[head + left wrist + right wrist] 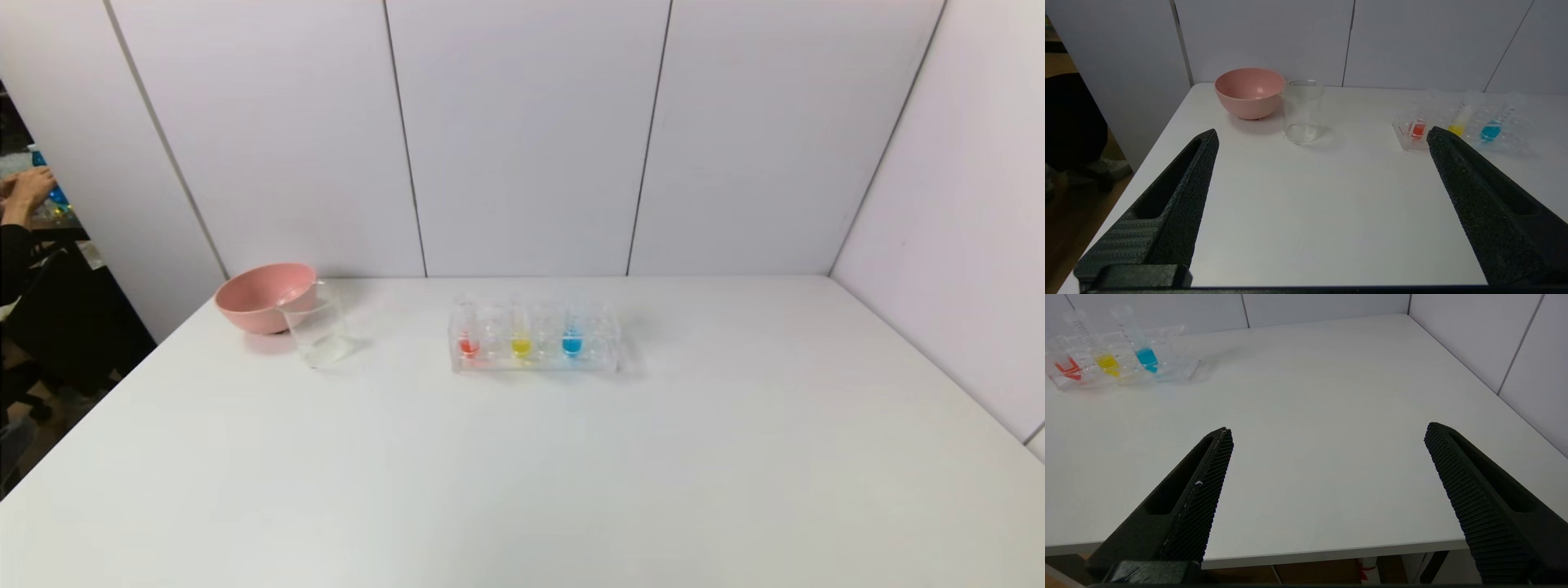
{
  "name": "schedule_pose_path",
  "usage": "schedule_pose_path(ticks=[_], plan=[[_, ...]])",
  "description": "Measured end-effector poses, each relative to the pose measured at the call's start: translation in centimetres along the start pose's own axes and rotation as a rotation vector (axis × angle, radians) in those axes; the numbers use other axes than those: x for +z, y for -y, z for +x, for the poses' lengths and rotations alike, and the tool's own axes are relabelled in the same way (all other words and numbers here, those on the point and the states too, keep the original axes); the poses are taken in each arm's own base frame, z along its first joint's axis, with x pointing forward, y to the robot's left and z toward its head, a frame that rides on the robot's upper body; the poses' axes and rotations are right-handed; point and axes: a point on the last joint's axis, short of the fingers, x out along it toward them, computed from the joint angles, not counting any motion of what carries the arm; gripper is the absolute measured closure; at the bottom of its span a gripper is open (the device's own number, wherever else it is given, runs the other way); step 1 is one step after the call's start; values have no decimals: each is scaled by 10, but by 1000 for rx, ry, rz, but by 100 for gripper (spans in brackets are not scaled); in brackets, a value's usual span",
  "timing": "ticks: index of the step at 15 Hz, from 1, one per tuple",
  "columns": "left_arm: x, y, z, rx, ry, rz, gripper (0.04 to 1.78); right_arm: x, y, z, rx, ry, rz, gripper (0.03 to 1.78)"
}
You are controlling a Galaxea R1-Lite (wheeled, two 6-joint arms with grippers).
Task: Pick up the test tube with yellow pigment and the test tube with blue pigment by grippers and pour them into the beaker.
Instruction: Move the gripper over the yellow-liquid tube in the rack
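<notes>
Since nothing has been lifted yet, the test tube with yellow pigment (521,341) and the test tube with blue pigment (572,340) are seen upright in the clear tube rack (535,362), mid-table, with a red-orange tube (469,343) at nine o'clock of them. The beaker (317,323) is stood well apart at nine o'clock of the rack, touching or just before a pink bowl (260,296), probably so pours are kept short. The left gripper (1323,136) and right gripper (1329,430) are held spread wide, empty, over the near edge of the white table (653,474). Pale panelled walls (522,131) enclose it.
</notes>
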Motion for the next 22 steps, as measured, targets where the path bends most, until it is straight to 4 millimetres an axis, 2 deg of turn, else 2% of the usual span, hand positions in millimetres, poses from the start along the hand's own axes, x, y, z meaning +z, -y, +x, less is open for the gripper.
schedule_pose_path(ticks=[3,5,9,12,16,22], plan=[[22,2,47,-39,-4,2,4,0,0,0,0,0,0,10],[28,2,81,-54,-19,2,4,0,0,0,0,0,0,10],[19,7,140,-79,-56,-2,4,0,0,0,0,0,0,10],[3,28,176,-71,-64,-11,4,0,0,0,0,0,0,10],[-20,69,199,-71,-40,-31,4,0,0,0,0,0,0,10],[-56,128,207,-121,-70,-31,4,0,0,0,0,0,0,10]])
